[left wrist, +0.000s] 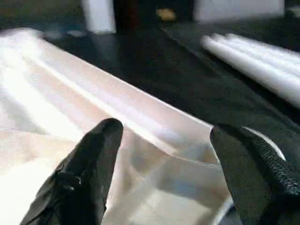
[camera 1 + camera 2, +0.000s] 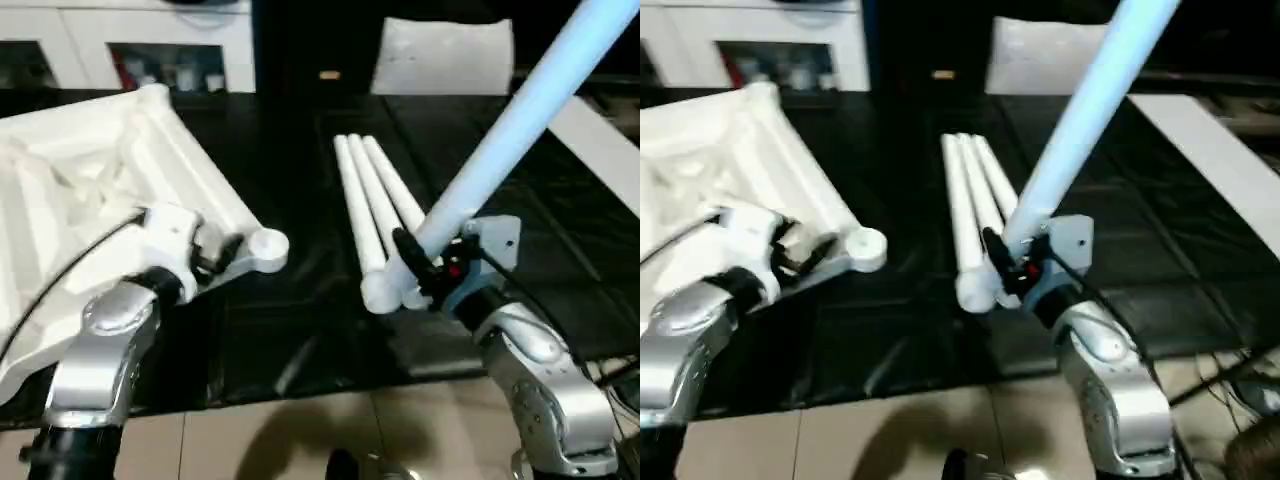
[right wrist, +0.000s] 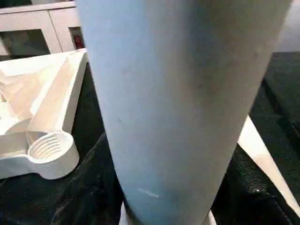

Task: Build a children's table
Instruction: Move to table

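The white tabletop [image 2: 100,170] lies ribbed side up on the left, one round corner socket [image 2: 268,247] pointing toward the middle. My left gripper [image 2: 225,250] is at that corner. Its black fingers [image 1: 101,140] stand apart astride the tabletop's rim, open, with space on both sides. My right gripper [image 2: 425,265] is shut on the thick end of one white leg [image 2: 520,120], which slants up and to the right. Three more legs [image 2: 370,200] lie side by side on the black surface just left of that gripper. The right wrist view shows the held leg [image 3: 178,93] close up and the socket [image 3: 49,147] beyond it.
A white cabinet [image 2: 120,40] with dark compartments stands at the back left. A white pillow-like slab [image 2: 445,55] leans at the back. A white board [image 2: 600,140] lies at the right. Black sheeting [image 2: 290,330] covers the work surface; tiled floor [image 2: 300,430] lies below its front edge.
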`<state>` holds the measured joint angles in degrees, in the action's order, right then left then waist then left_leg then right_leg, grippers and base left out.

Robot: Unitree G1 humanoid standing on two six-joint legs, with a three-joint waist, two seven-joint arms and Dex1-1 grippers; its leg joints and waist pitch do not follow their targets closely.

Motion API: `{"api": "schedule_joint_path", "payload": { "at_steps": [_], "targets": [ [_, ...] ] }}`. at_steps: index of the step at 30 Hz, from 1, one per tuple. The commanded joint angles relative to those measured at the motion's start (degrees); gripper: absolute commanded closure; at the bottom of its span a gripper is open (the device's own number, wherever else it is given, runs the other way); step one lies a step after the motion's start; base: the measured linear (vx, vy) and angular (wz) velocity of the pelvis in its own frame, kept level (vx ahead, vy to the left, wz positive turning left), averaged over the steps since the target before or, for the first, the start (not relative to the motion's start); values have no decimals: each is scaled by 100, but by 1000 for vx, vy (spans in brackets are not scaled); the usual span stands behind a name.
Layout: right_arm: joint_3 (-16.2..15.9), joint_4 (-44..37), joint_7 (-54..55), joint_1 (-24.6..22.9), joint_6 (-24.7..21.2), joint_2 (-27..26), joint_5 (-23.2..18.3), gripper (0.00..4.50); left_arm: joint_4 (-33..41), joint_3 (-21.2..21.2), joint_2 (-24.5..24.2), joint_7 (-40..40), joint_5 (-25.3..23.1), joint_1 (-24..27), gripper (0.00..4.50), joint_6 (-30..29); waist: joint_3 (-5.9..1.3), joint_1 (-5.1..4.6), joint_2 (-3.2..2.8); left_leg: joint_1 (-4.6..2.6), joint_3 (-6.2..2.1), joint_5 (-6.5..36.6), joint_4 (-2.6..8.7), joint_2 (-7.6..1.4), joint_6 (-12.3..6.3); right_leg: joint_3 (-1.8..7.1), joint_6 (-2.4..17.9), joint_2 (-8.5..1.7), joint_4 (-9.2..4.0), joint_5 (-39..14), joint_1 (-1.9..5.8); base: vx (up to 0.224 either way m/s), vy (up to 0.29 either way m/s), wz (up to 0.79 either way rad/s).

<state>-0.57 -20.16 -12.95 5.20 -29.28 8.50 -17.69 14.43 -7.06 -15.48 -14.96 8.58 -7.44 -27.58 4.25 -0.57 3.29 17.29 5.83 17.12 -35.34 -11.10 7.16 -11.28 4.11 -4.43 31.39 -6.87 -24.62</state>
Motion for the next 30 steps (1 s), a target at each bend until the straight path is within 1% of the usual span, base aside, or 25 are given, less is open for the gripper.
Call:
{"api": "schedule_joint_path", "payload": {
  "at_steps": [1, 2, 3, 4, 5, 6, 7, 8, 9, 10, 11, 12, 13, 14, 15, 16, 17, 18, 19, 20, 21, 22, 24, 26, 30],
  "targets": [
    [-25, -217, 65, -2, -53, 7, 29, 255, 351, 59, 119, 171, 18, 148, 101, -171, -481, 82, -9, 274, 124, -1336, 312, -27, -1082, 618, 525, -586, -132, -1466, 582, 0, 0, 0],
    [-11, -226, 72, -8, -108, -35, -35, 255, 444, 76, 163, 195, 24, 209, 101, -200, -474, 181, 70, 681, -112, -1326, 254, 65, -1421, 475, 486, -825, -2, -1185, 859, 0, 0, 0],
    [-80, -243, 67, -8, -68, -15, 41, 255, 516, 108, 190, 213, 12, 262, 101, -223, -502, 228, -8, 644, -143, -1357, 154, 86, -1573, 498, 495, -1001, -110, -1089, 862, -16, 9, 35],
    [-171, -261, 77, -9, -29, -23, 128, 255, 625, 165, 250, 252, -2, 346, 101, -300, -452, 305, 12, 692, -259, -871, -356, -17, -1370, 612, 608, -1690, -396, -1530, 877, -16, 9, 35],
    [-191, -265, 89, -10, -33, -45, 136, 255, 664, 189, 277, 271, -4, 377, 101, -340, -424, 327, -5, 695, -258, -709, -454, -53, -1131, 571, 616, -1782, -477, -1739, 845, -40, 33, 46],
    [-212, -248, 99, -7, -71, -97, 100, 255, 678, 254, 278, 358, -157, 404, 101, -257, -350, 338, -8, 618, -232, -545, -452, -123, -783, 343, 700, -1753, -578, -2060, 757, -64, 57, 43],
    [-258, -244, 75, -8, -65, -90, 113, 255, 683, 304, 239, 417, -268, 402, 101, -290, -176, 338, -156, 364, -225, -377, -141, -125, -664, -144, 614, -1271, -633, -2850, 632, -64, 57, 43],
    [-293, -243, 59, -9, -60, -85, 125, 255, 690, 337, 209, 457, -338, 401, 101, -325, -93, 238, -254, 388, -267, 39, 143, -118, -661, -362, 405, -813, -446, -3042, 582, -84, 73, 45],
    [-323, -250, 52, -15, -74, -98, 112, 255, 711, 341, 249, 529, -344, 399, 101, -406, -91, 110, -348, 499, -447, 703, 423, -240, -628, -387, 143, -426, -125, -2884, 654, -89, 54, 54],
    [-290, -249, 92, -42, -111, -204, 5, 255, 732, 330, 333, 633, -340, 390, 101, -483, -202, 1, -506, 126, -779, 2232, 763, -946, -232, 269, 119, -65, 515, -1312, 333, -89, 54, 54],
    [-290, -249, 92, -42, -111, -204, 5, 255, 732, 330, 333, 633, -340, 390, 101, -483, -113, 29, -469, 98, -865, 2535, 954, -1136, -29, 368, 141, -48, 731, -1228, 225, -32, 12, 52],
    [-263, -250, 129, -55, -126, -252, -27, 255, 748, 313, 382, 674, -319, 374, 101, -515, -90, 125, -488, 139, -717, 2828, 1050, -1166, 143, 477, 178, 52, 1020, -1058, 76, -11, -40, 35],
    [-252, -249, 147, -62, -138, -263, -30, 255, 751, 320, 382, 674, -324, 353, 101, -497, -139, 187, -493, 119, -578, 2751, 1026, -1075, -95, 536, 217, 58, 1092, -1119, 45, -11, -40, 35],
    [-248, -245, 168, -72, -142, -260, -4, 255, 765, 362, 349, 656, -351, 322, 101, -503, -185, 162, -416, 91, -535, 2570, 950, -1011, -365, 612, 197, 7, 1045, -1172, 108, -38, -104, 21],
    [-246, -241, 176, -77, -137, -255, 12, 255, 773, 384, 333, 646, -363, 313, 101, -522, -294, 165, -258, 44, -418, 1882, 773, -729, -857, 871, 225, -170, 720, -1175, 247, -37, -159, 5],
    [-212, -221, 222, -98, -127, -265, 57, 255, 791, 416, 327, 636, -363, 288, 101, -574, -395, 226, -57, 337, -60, 936, 313, -90, -989, 1143, 863, -385, 143, -1077, 451, -37, -159, 5],
    [-186, -211, 260, -112, -129, -281, 77, 255, 796, 424, 322, 637, -369, 276, 101, -597, -347, 366, 15, 493, 139, 507, -49, 238, -955, 1261, 630, -615, -161, -1793, 529, -61, -139, -6],
    [-170, -205, 284, -120, -133, -292, 88, 255, 797, 424, 321, 641, -372, 270, 101, -605, -410, 529, 168, 521, 100, -345, -82, 173, -689, 1395, -525, -682, -173, -3213, 564, -69, -119, -11],
    [-156, -200, 306, -128, -137, -302, 99, 255, 798, 429, 317, 644, -377, 265, 101, -602, -379, 549, 166, 601, 107, -638, 35, 175, -473, 1370, -1376, -526, -170, -3832, 532, -69, -119, -11],
    [-121, -184, 359, -159, -126, -313, 130, 255, 769, 455, 286, 633, -411, 248, 101, -583, -388, 548, 95, 601, 115, -653, 82, 154, -354, 1329, -1506, -461, -165, -3873, 517, -55, -118, -13],
    [-107, -178, 388, -175, -121, -318, 143, 255, 755, 466, 274, 628, -425, 240, 101, -576, -381, 497, 33, 591, 136, -636, 209, 90, -151, 1199, -1462, -331, -148, -3578, 476, -44, -63, -12],
    [-78, -178, 466, -208, -120, -324, 166, 255, 718, 467, 275, 613, -420, 222, 101, -587, -356, 457, -48, 543, 135, -397, 301, 32, 12, 1122, -1224, -231, -138, -3230, 440, -44, -63, -12],
    [-55, -201, 506, -239, -121, -321, 170, 255, 653, 479, 266, 571, -401, 198, 101, -597, -335, 401, -101, 465, 151, 214, 378, -20, 128, 1052, -829, -137, -136, -3242, 403, 0, 0, 0],
    [-44, -234, 534, -259, -136, -317, 164, 255, 573, 504, 248, 539, -423, 158, 101, -595, -351, 343, -129, 432, 111, 581, 456, -74, 138, 1031, -534, -116, -107, -3134, 426, -8, 30, -2],
    [-25, -237, 544, -260, -140, -320, 202, 255, 468, 531, 213, 562, -430, 70, 101, -581, -346, 243, -211, 353, 62, 991, 585, -186, 113, 1046, 48, -112, -44, -2101, 428, 7, 75, -2]
  ]
}}
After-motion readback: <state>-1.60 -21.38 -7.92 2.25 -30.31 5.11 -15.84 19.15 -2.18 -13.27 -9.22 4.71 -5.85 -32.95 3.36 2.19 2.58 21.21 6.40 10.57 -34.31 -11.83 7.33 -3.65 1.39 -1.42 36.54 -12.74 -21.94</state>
